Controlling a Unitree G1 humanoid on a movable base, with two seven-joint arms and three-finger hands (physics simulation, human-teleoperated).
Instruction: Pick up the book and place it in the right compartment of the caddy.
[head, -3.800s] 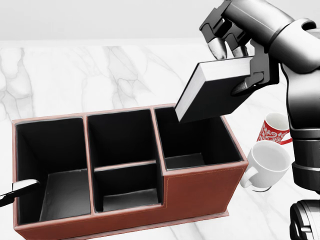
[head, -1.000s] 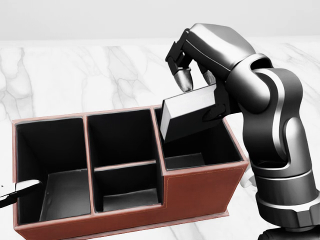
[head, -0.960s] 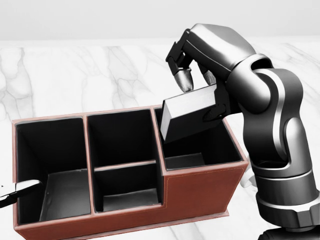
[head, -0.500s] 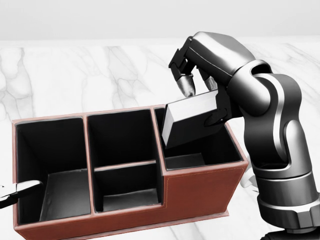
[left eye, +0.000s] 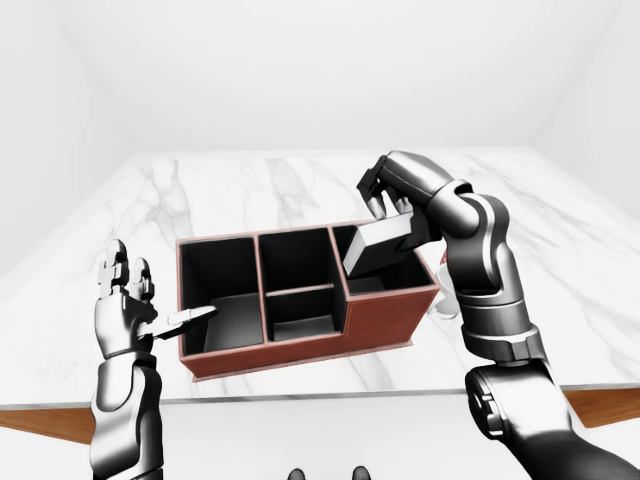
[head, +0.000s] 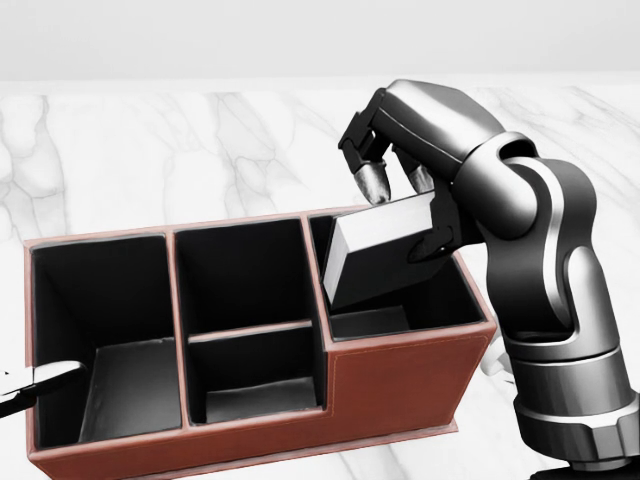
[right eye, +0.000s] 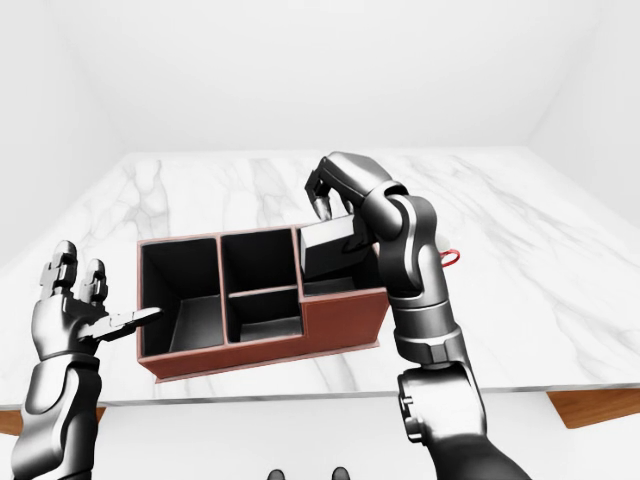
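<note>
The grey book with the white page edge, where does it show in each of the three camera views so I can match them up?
Left-eye view: the grey book sits right of centre, tilted, in the right hand, over the right compartment.
Head view: centre-right, large, lower corner dipping into that compartment.
Right-eye view: just left of centre.
Shared landmark: the red-brown leather caddy with black compartments, directly below the book in every view.
</note>
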